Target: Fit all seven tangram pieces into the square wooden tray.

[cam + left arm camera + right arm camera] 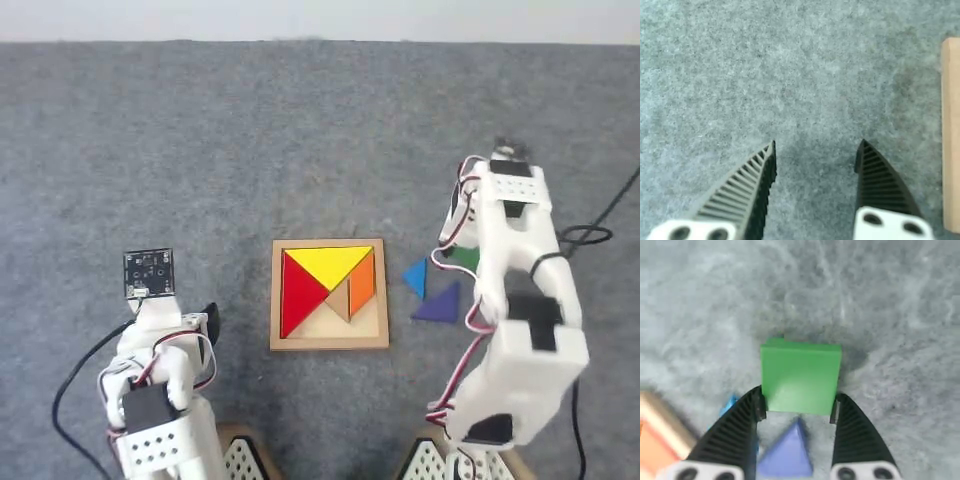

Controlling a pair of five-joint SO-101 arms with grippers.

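Right tool [797, 407] tight on opposite sides of the green square [800, 377]; left tool [815, 160] agape, empty.

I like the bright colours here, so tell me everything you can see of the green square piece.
The green square is a flat, plain block with a matte painted look, crisp edges and no markings. It sits outside the wooden tray, near the blue triangle and purple triangle. The right gripper has its fingertips against two opposite sides, near the corners. A dark shadow lies beyond it; whether it rests on the grey mat or is lifted, I cannot tell.
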